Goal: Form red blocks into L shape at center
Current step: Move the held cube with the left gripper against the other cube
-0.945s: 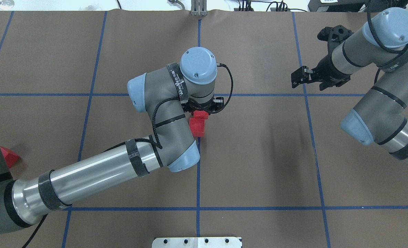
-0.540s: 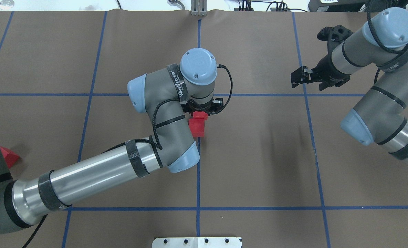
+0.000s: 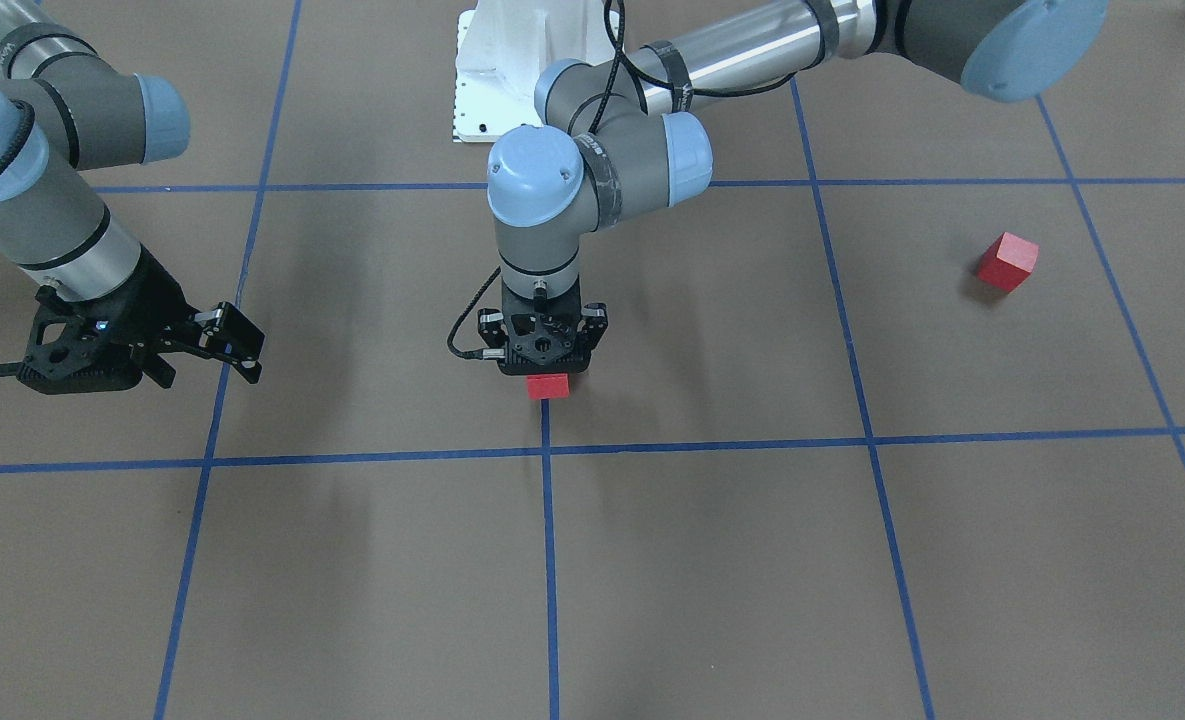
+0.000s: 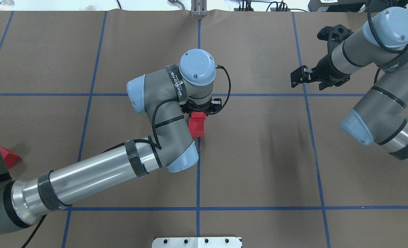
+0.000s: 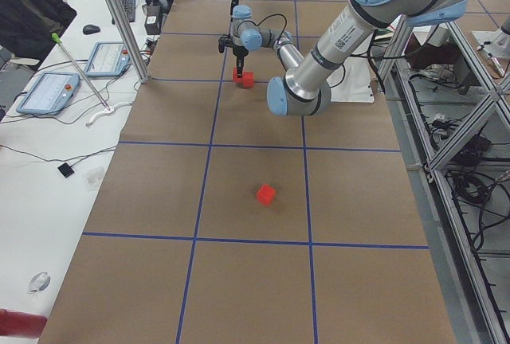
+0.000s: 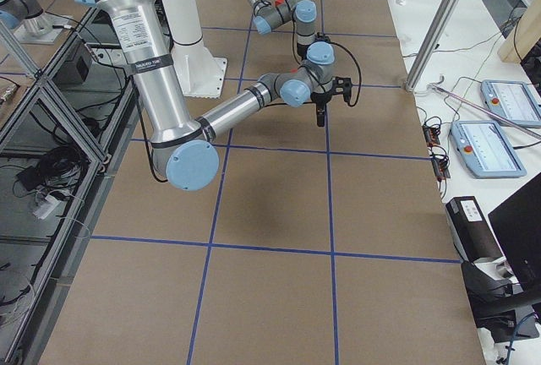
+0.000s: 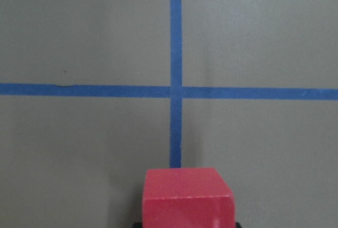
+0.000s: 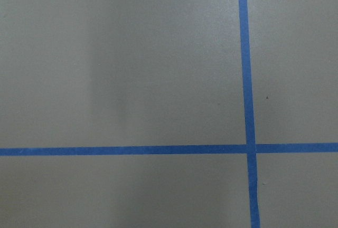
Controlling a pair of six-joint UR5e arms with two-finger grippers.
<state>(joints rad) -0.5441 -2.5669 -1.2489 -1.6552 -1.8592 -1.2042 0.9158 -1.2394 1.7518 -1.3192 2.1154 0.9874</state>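
- The tabletop [image 4: 259, 165] takes up nearly everything: a brown matte sheet ruled into big squares by blue tape lines [image 4: 259, 208]. The center [image 4: 198, 165] is the stretch along the middle line.
- The left arm [image 4: 97, 175] sweeps in from the robot's left. Its elbow is bent and its wrist points straight down over that middle line.
- The right arm [image 4: 372, 103] sits out on the robot's right at the far side, well apart from the blocks.
- The white base plate [image 4: 197, 242] is at the robot's edge of the tabletop, on the central line.
- The left pincer [image 3: 548, 372] is clenched on the first red block [image 4: 199, 115]. In the left wrist view its dark fingertips [image 7: 237, 224] hug both lower corners of the cube.
- The right pincer [image 3: 214, 355] hovers near a tape line with its jaws apart and nothing between them. Its wrist view shows only bare sheet and a tape crossing.
- The first red block is on the central line, just short of the crossing ahead. Whether its underside touches the sheet, I can't tell.
- The second red block [image 4: 196, 128] lies on the tabletop on the robot's side of the first. It sits right against it, the two in a row along the line.
- The third red block [image 3: 1006, 261] sits alone far out on the robot's left, well apart from the pair. In the overhead view the left arm half hides it.
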